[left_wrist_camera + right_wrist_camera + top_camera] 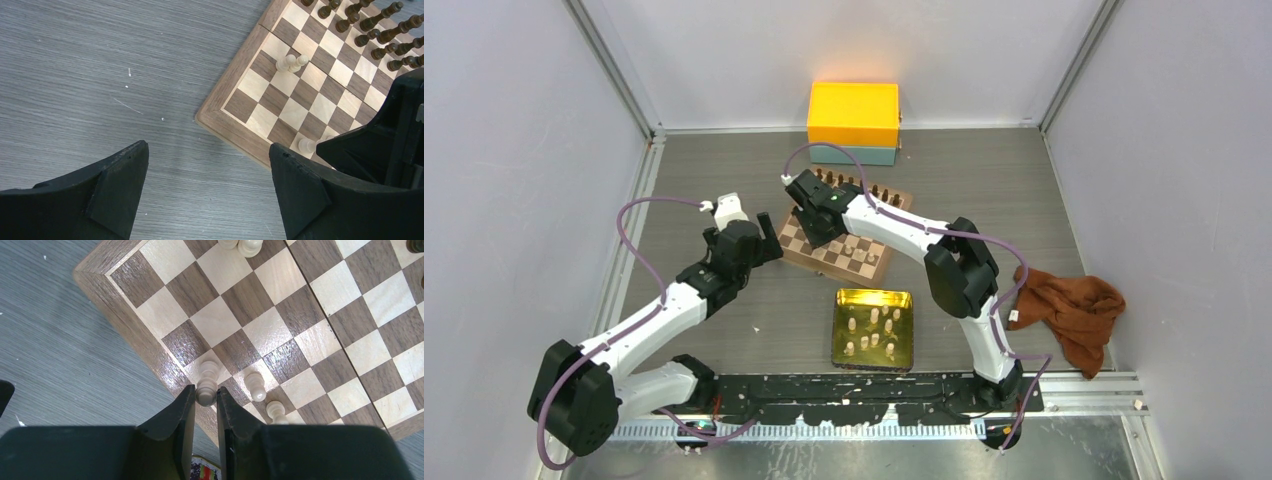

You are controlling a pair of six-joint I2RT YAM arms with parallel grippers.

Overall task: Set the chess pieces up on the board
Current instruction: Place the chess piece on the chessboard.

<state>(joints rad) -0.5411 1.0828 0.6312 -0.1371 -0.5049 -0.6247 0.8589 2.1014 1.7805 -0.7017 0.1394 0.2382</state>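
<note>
We see the board [280, 325], checkered light and dark brown with a brown border, lying flat on the surface. One cream piece [206, 389] is pinched between our right fingers [176, 422], over a light square in the edge row. Two more cream pieces [255, 385] stand upright just right of those fingers. A touching pair [240, 245] stands farther ahead of them.

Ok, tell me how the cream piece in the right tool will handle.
The cream piece seems rigid wood, probably light. Tall on a small base, so it may tip on release. Round, so it likely rolls if toppled.
</note>
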